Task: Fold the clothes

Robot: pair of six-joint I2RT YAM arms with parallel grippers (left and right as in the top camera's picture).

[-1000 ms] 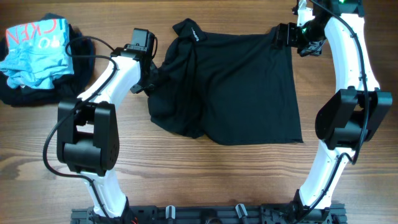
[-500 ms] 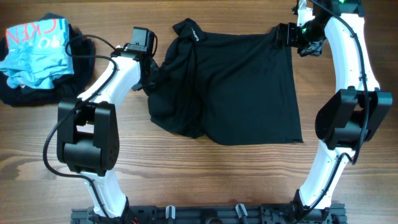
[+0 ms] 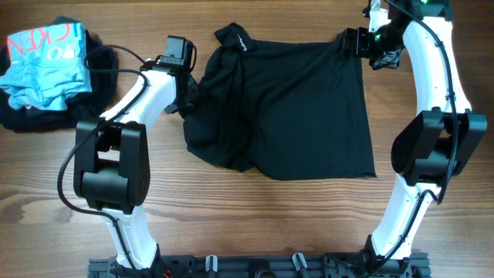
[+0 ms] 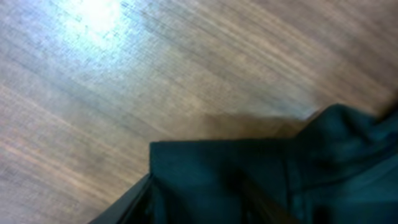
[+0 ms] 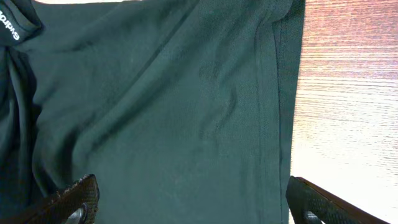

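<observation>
The black shirt (image 3: 301,108) lies mostly spread on the wooden table, its left side bunched into folds, with a small white logo (image 3: 241,42) near the collar. My left gripper (image 3: 191,99) is at the shirt's bunched left edge. In the left wrist view the dark cloth (image 4: 205,168) fills the space between the jaws of that gripper (image 4: 199,199), which are partly open. My right gripper (image 3: 351,42) hovers over the shirt's far right corner. In the right wrist view it (image 5: 189,202) is wide open above the cloth (image 5: 161,112) by the hem.
A light-blue garment with red lettering (image 3: 42,66) lies on a dark cloth (image 3: 23,116) at the far left. A black cable (image 3: 116,58) loops near it. Bare wood (image 3: 255,224) lies in front of the shirt.
My left arm has shifted very slightly. The shirt and the right arm have not visibly moved.
</observation>
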